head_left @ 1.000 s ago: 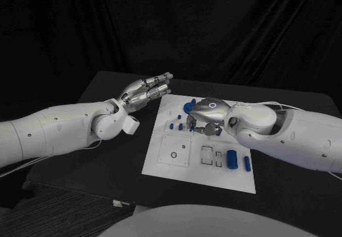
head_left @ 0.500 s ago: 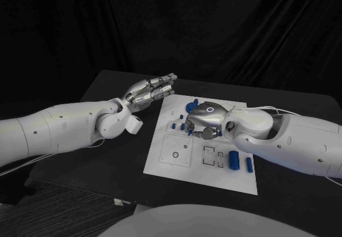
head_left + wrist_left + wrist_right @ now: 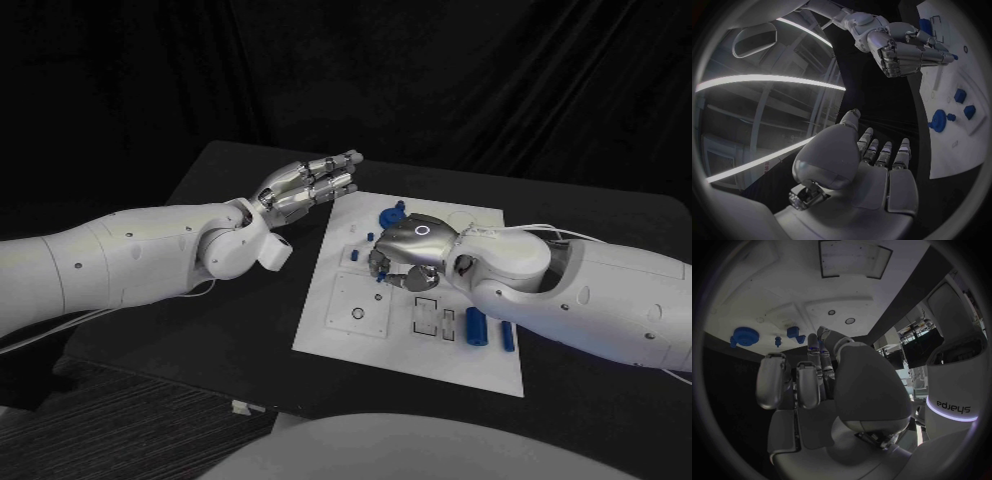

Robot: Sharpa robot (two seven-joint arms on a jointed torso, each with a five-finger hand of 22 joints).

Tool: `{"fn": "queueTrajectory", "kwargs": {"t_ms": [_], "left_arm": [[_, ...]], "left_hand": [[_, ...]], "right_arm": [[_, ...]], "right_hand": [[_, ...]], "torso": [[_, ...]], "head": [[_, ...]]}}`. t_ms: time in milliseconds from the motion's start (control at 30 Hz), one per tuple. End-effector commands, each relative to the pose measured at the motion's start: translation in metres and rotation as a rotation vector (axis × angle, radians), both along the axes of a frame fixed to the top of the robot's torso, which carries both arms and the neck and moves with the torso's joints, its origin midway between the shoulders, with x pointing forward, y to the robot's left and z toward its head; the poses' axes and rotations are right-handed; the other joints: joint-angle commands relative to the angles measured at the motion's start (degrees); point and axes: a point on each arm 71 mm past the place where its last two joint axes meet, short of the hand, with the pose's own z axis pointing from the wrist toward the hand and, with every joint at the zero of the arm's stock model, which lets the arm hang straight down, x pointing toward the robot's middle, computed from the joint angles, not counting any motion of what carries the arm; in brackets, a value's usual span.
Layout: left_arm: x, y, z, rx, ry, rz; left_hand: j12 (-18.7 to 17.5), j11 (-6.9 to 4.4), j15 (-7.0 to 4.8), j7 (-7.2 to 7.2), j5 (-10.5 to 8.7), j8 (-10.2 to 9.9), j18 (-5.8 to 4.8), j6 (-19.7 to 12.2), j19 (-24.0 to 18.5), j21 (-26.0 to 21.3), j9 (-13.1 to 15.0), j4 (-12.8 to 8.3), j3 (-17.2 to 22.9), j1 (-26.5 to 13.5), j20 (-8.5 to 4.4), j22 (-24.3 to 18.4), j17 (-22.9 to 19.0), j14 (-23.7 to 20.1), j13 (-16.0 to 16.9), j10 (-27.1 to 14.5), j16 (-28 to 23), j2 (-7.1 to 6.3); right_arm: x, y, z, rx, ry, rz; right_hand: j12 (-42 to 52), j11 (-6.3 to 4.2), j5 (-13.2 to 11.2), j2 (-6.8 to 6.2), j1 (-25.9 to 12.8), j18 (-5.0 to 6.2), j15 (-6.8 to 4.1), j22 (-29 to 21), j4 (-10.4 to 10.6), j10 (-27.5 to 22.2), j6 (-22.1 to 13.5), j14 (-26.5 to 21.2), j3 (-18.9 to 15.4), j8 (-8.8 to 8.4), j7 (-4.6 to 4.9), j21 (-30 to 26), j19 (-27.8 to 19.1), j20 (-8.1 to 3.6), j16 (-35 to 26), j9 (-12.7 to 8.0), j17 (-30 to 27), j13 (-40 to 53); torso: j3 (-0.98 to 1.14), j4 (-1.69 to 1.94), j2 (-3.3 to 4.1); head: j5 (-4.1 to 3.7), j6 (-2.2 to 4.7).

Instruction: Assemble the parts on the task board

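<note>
Task board (image 3: 378,335): white plate, mid-table | blue parts (image 3: 473,325): lying on its near right, more at far end | my right hand (image 3: 404,250): over board centre, fingers curled down, grip undeterminable | my left hand (image 3: 309,182): raised beside board's far-left corner, fingers straight, together, holding nothing

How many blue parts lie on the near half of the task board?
2: a thick cylinder and a thinner rod beside it, near the right edge. The right hand may hide others farther in.

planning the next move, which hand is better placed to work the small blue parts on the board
Right. The right hand hangs over the board with its fingers curled by the small blue parts. The left hand is raised off the board's far left corner, holding nothing.
</note>
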Motion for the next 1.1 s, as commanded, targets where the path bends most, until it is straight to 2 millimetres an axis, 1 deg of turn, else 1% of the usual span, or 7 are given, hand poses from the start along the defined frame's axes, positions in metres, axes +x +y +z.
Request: {"fn": "queueTrajectory", "kwargs": {"t_ms": [33,367,567,733,1100], "left_arm": [[-0.001,-0.002,0.000,-0.019,0.002,-0.012],[-0.001,0.000,0.000,-0.017,0.003,-0.008],[-0.001,0.000,-0.001,-0.016,0.005,-0.009],[-0.001,-0.001,-0.001,-0.015,0.008,-0.012],[-0.001,-0.001,-0.001,-0.014,0.012,-0.015]], "left_hand": [[0.2,0.41,0.17,0.47,0.33,0.1,1.07,-0.3,0.0,0.3,0.0,-0.4,0.0,0.6,0.33,0.0,0.1,-0.1,0.0,0.1,0.2,0.07],[0.3,0.60,0.26,0.62,0.33,0.1,1.06,-0.5,0.1,0.4,0.0,-0.5,0.1,0.6,0.39,0.1,0.1,0.0,0.1,0.1,0.3,0.12],[0.3,0.66,0.27,0.68,0.32,0.1,1.06,-0.6,0.1,0.4,-0.1,-0.6,0.2,0.6,0.41,0.1,0.1,0.0,0.1,0.1,0.3,0.12],[0.3,0.66,0.27,0.68,0.32,0.1,1.06,-0.6,0.1,0.4,-0.1,-0.6,0.2,0.6,0.41,0.1,0.1,0.0,0.1,0.1,0.3,0.12],[0.4,0.74,0.29,0.74,0.34,0.1,1.06,-0.6,0.2,0.4,-0.1,-0.7,0.3,0.6,0.44,0.2,0.1,0.0,0.1,0.1,0.3,0.13]], "right_arm": [[-0.001,-0.001,-0.002,-0.015,0.000,-0.024],[-0.004,-0.001,-0.005,-0.013,0.009,-0.027],[-0.005,-0.001,-0.006,-0.015,0.012,-0.027],[-0.006,0.000,-0.008,-0.020,0.018,-0.027],[-0.007,-0.001,-0.014,-0.026,0.032,-0.031]], "right_hand": [[-0.2,-0.04,0.2,0.44,0.1,0.06,0.42,10.3,-0.4,0.4,0.3,2.9,0.1,0.14,0.50,-0.4,0.2,0.33,-0.1,-0.1,0.0,0.1],[-0.4,0.02,0.5,0.41,0.2,0.11,0.46,10.2,-0.5,0.4,0.2,2.9,0.1,0.00,0.57,-0.7,0.1,0.34,0.0,-0.2,0.1,0.1],[-0.4,0.05,0.5,0.39,0.1,0.10,0.48,10.2,-0.4,0.4,0.2,2.9,0.1,-0.03,0.60,-0.6,0.1,0.35,-0.1,-0.2,0.0,0.1],[-0.4,0.05,0.5,0.39,0.1,0.10,0.48,10.2,-0.4,0.4,0.2,2.9,0.1,-0.03,0.60,-0.6,0.1,0.35,-0.1,-0.2,0.0,0.1],[-0.5,0.07,0.6,0.37,-0.1,0.13,0.51,10.2,-0.4,0.4,0.2,2.9,0.0,-0.10,0.61,-0.8,0.1,0.37,-0.1,-0.2,-0.1,0.1]], "torso": [[0.00,0.02,0.02],[0.01,-0.07,-0.02],[-0.03,-0.06,0.00],[0.04,0.00,0.05],[0.03,0.00,0.05]], "head": [[0.18,0.00],[0.70,0.00],[0.75,0.00],[0.59,0.00],[0.68,0.00]]}}
